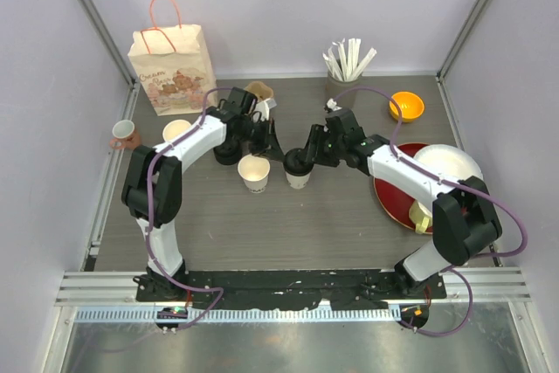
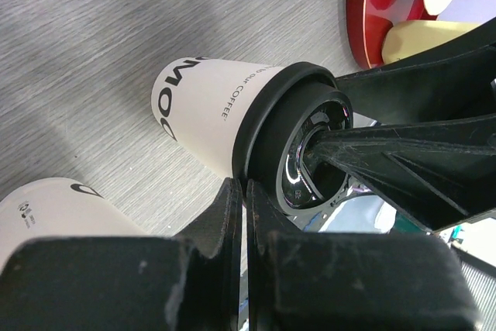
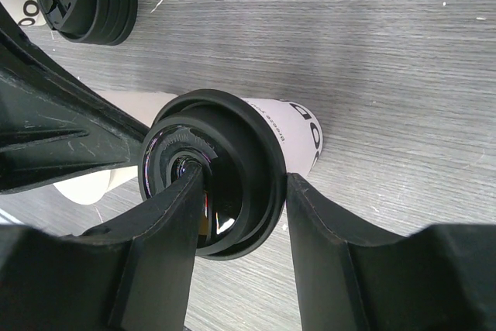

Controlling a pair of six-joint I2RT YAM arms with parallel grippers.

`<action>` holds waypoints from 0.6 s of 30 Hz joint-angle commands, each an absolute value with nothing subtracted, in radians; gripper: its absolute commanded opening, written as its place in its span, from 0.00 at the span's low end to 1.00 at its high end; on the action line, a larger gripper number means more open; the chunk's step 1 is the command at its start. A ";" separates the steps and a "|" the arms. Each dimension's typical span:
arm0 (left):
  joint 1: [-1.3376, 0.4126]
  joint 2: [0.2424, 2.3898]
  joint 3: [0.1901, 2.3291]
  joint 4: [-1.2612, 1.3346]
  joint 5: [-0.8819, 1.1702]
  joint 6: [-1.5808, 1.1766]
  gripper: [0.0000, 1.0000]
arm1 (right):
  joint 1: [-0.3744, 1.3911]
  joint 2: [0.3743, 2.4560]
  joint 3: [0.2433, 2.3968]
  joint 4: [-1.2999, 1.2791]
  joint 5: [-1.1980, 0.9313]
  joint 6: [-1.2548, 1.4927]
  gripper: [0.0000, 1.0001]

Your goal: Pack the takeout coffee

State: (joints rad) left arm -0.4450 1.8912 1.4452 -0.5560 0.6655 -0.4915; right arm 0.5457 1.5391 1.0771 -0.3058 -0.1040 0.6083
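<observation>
My right pincer (image 3: pixel 246 180) is part open astride the rim of the black lid (image 3: pixel 232 118) on the coffee cup (image 3: pixel 298 133) mid-bench, I reckon. My left pincer (image 2: pixel 245 191), clenched on the lid's rim, sits just beside it. Grey wood-grain bench (image 3: pixel 387 36), pale walls, paper bag (image 1: pixel 172 63) at the back.

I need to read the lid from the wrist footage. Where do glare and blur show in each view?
Left wrist: glare glints inside the black lid; the left fingers are soft, the cup print sharp. Right wrist: a bright glint on the lid's inner ring; the right fingers blurred. Top external: even light, soft shadows on the table.
</observation>
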 commanded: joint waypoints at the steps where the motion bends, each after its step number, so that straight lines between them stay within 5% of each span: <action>1: -0.499 1.980 1.391 -0.627 0.543 -0.414 0.00 | 0.575 1.519 1.013 -0.293 -0.094 0.603 0.51; 9: -0.497 1.980 1.437 -0.632 0.532 -0.361 0.00 | 0.574 1.497 0.951 -0.255 -0.089 0.589 0.51; 18: -0.499 1.987 1.600 -0.658 0.632 -0.321 0.02 | 0.574 1.485 1.140 -0.350 -0.089 0.511 0.54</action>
State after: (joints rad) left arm -0.4717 1.9488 1.5547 -0.6212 0.6594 -0.3870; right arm 0.5495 1.4899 1.0584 -0.3126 -0.0753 0.5549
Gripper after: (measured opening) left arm 0.037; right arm 0.535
